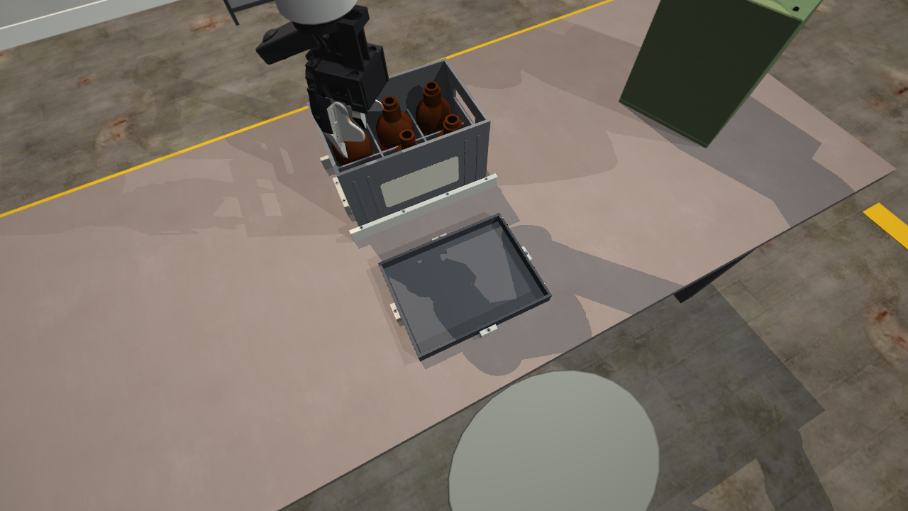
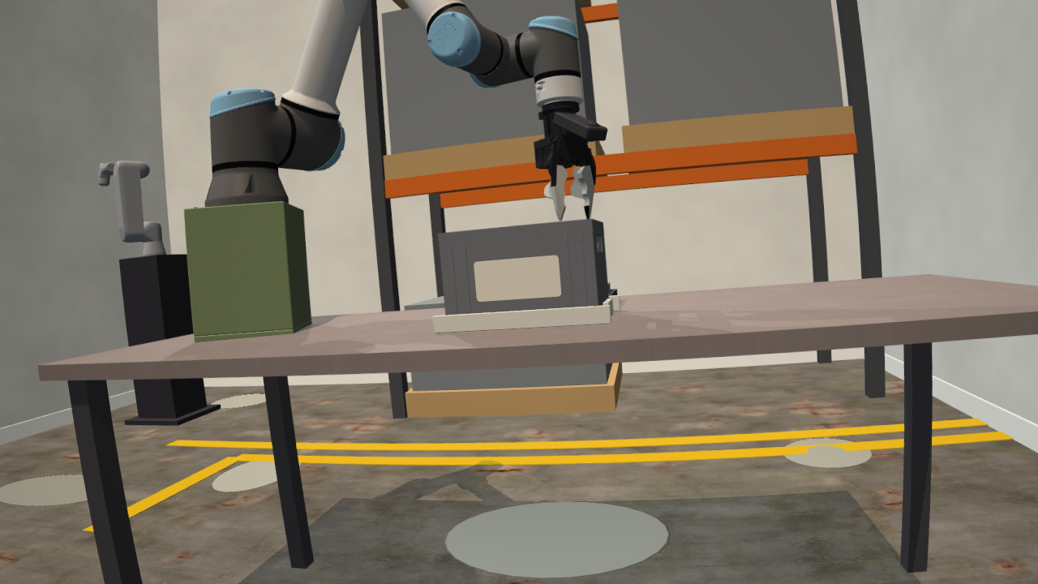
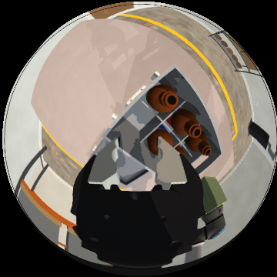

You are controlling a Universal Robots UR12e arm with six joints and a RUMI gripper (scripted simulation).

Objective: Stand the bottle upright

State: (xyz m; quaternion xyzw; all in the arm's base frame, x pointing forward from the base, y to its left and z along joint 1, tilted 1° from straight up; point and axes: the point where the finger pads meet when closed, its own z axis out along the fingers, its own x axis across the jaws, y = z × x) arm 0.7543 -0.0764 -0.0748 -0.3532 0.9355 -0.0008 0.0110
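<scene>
A grey crate (image 1: 406,149) with a divider grid stands on the table and holds several brown bottles upright. Two pairs show in the middle (image 1: 390,117) and right (image 1: 431,101) columns. One more bottle (image 1: 355,145) stands in the left column, partly hidden by my fingers. My gripper (image 1: 345,127) hangs just above the crate's left end, partly open, with nothing between the fingers. In the exterior view its tips (image 2: 571,207) are level with the crate's top edge (image 2: 522,268). The wrist view shows the bottle (image 3: 155,140) beside my right finger (image 3: 136,161). The dark tray (image 1: 463,285) lies empty in front of the crate.
A tall green block (image 1: 704,63) carrying the arm's base stands at the table's far right. White stop rails (image 1: 422,206) run along the crate's front and left sides. The table's front edge lies just beyond the tray.
</scene>
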